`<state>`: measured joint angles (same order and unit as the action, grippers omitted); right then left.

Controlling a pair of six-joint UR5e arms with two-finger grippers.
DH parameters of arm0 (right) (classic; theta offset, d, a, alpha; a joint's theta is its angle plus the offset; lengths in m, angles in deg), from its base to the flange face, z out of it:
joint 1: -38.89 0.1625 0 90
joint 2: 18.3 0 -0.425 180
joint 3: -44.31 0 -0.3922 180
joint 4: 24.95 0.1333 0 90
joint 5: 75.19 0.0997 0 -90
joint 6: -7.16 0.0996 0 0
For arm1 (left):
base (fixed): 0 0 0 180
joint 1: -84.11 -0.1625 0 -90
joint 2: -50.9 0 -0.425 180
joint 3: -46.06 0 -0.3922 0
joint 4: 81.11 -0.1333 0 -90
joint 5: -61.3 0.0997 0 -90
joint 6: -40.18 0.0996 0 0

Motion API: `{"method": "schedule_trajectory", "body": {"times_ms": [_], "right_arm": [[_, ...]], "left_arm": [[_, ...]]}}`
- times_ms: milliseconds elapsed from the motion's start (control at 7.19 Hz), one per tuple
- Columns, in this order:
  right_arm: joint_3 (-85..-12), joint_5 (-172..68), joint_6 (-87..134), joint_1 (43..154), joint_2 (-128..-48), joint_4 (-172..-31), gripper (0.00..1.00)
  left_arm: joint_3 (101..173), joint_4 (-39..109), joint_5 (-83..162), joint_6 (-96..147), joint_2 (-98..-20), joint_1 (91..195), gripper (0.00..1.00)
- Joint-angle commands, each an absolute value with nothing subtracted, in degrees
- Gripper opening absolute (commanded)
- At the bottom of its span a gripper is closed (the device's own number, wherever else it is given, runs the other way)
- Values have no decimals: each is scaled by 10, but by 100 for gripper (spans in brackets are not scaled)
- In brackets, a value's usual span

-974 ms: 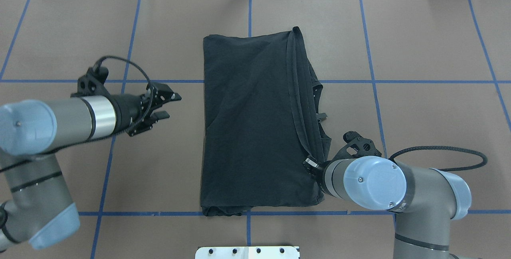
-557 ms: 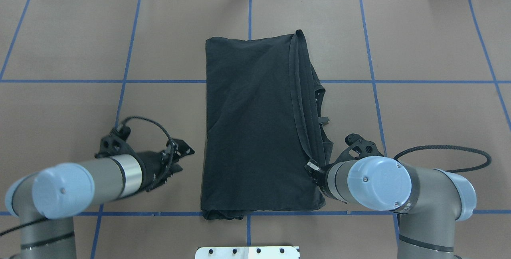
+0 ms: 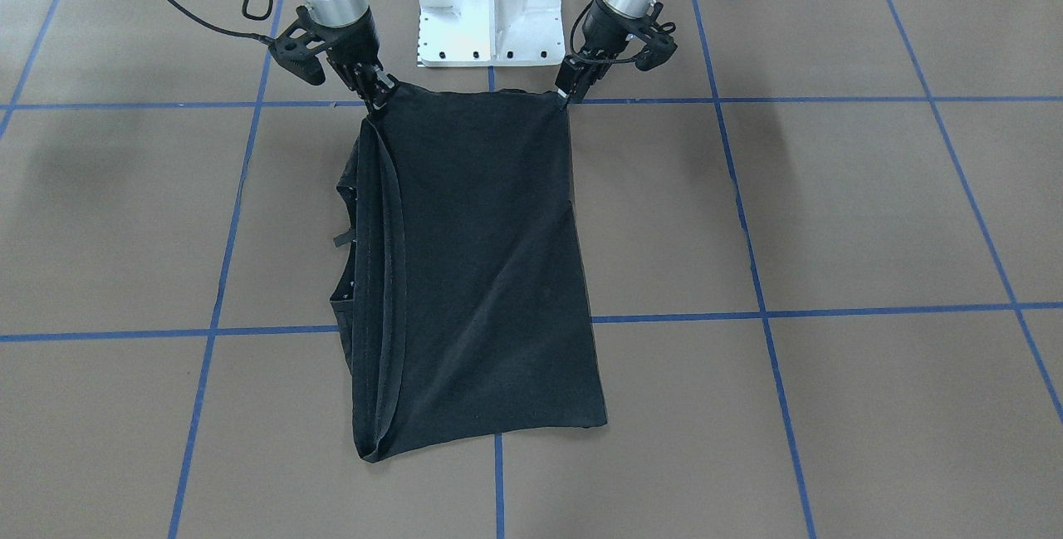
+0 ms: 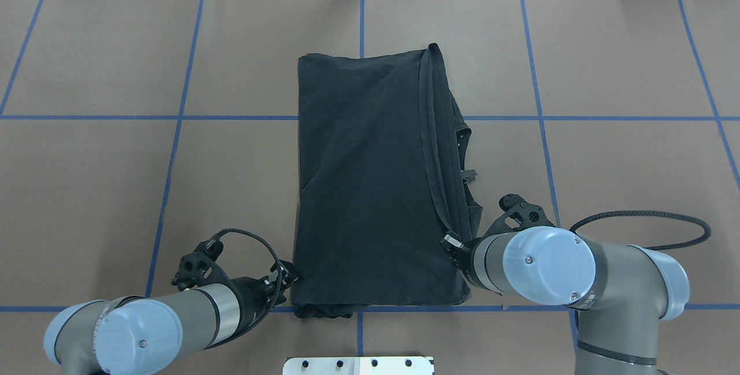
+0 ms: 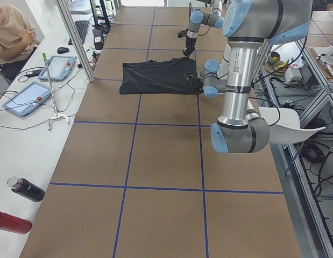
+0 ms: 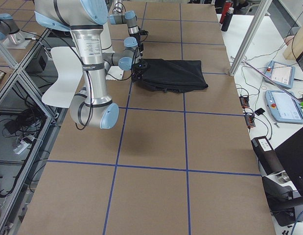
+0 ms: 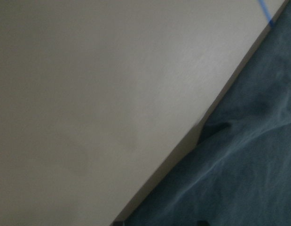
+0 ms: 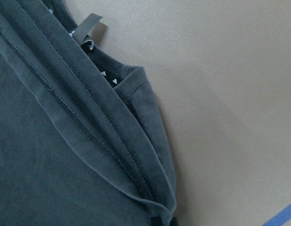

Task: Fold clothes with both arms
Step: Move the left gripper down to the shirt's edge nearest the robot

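Observation:
The black T-shirt (image 4: 364, 178) lies folded into a long rectangle mid-table, its hems stacked along its right side (image 8: 103, 141); no graphic shows. My right gripper (image 3: 378, 95) sits at the shirt's near right corner, shut on the bunched hem, and is mostly hidden under its wrist in the overhead view. My left gripper (image 4: 287, 279) is low at the shirt's near left edge (image 7: 248, 179), its fingers apparently apart and holding nothing. From the front, the left gripper (image 3: 566, 95) touches that corner of the T-shirt (image 3: 482, 273).
The white pedestal base (image 3: 490, 16) stands just behind the shirt's near edge. Blue tape lines (image 4: 173, 117) grid the brown table. A person (image 5: 10, 32), tablets and bottles (image 5: 23, 189) are at a side bench beyond the far edge.
My left arm has swung back toward the base along the shirt's left side, down to its near left corner. The right arm barely moved; the shirt shifted slightly.

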<state>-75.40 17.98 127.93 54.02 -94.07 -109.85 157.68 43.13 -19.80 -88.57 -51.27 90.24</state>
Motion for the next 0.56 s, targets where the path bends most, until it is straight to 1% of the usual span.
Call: {"method": "schedule_trajectory", "body": {"times_ms": [0,139,417], "right_arm": [[-754,180,1279,540,-941,-1099,0],[-754,180,1279,540,-941,-1099,0],[-754,180,1279,540,-940,-1098,0]], "left_arm": [[1565,430,-197,-886,-516,891,57],[1565,430,-197,-887,-517,888,53],[1559,430,-197,-889,-525,888,40]]}}
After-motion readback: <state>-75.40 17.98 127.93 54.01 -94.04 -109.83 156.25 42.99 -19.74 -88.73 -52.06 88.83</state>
